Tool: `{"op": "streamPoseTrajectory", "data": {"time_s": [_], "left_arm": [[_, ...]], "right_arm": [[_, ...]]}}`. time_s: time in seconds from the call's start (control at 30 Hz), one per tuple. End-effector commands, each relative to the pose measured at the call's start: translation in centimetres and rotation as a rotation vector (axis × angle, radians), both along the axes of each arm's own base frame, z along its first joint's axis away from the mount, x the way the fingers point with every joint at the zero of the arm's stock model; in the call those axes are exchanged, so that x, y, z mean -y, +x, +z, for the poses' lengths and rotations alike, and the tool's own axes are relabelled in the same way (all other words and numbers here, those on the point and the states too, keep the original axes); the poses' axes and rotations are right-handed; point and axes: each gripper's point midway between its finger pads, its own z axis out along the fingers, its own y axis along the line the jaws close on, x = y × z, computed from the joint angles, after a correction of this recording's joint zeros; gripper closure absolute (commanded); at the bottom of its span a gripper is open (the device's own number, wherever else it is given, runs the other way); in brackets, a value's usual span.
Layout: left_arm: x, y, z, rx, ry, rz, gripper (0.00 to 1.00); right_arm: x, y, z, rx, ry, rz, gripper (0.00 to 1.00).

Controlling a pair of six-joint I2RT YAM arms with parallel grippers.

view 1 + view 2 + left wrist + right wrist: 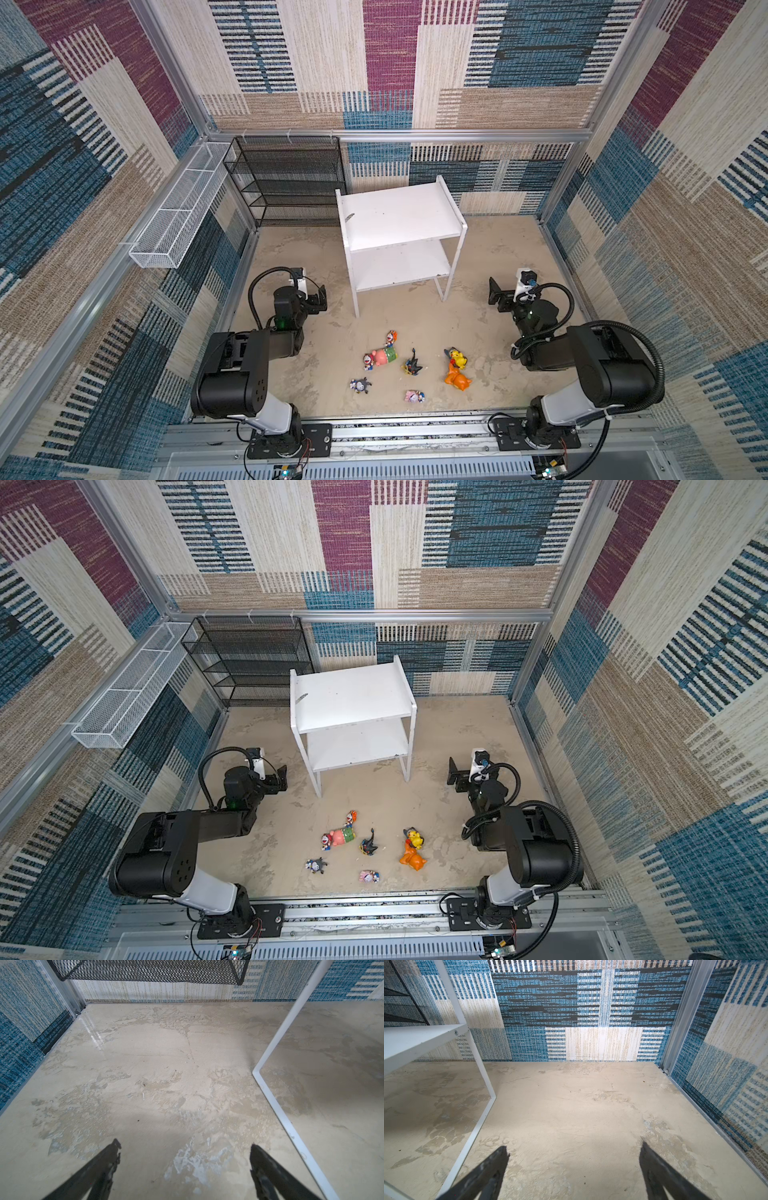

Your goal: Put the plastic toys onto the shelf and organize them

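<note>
plastic toys (385, 355): all eight lie loose on the beige tabletop (498, 399), lower centre of frame in both top views, just below the shelf's front legs. pink-and-green figurine (343, 835) lies on its side at the left of the cluster with two tiny ones touching or just beside it. black-hooded one (412, 365) sits mid-cluster. blue-hooded yellow one (457, 357) and orange-hooded one (457, 379) lie together at the right. two more tiny ones (359, 385) lie nearer the bottom edge. shelf (399, 212) stands upright at frame centre, slightly skewed. left gripper (320, 297) is at mid left, beside the shelf's lower tier, well apart from the toys and up-left of them. its fingers (108, 1159) are spread wide over bare tabletop, holding nothing. right gripper (496, 296) is at mid right, up-right of the cluster and well apart, with fingers (652, 1159) likewise spread and empty. black mesh rack (286, 178) and white wire basket (174, 220) are at upper left.
</note>
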Motion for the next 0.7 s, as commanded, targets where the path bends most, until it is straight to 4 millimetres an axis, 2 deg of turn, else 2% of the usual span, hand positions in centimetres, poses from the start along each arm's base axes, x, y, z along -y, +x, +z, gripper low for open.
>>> {"op": "streamPoseTrajectory", "data": {"time_s": [0.0, 0.5, 0.67], "left_arm": [[0.0, 0.3, 0.5, 0.022, 0.017, -0.009, 0.01], [-0.1, 0.3, 0.6, 0.024, 0.018, -0.007, 0.01], [-1.0, -0.3, 2.2, 0.047, 0.074, 0.099, 0.01]], "right_arm": [[0.1, 0.1, 0.7, 0.026, -0.002, -0.007, 0.01], [0.1, 0.1, 0.7, 0.026, -0.002, -0.006, 0.01], [0.1, 0.1, 0.7, 0.026, -0.001, -0.007, 0.01]]}}
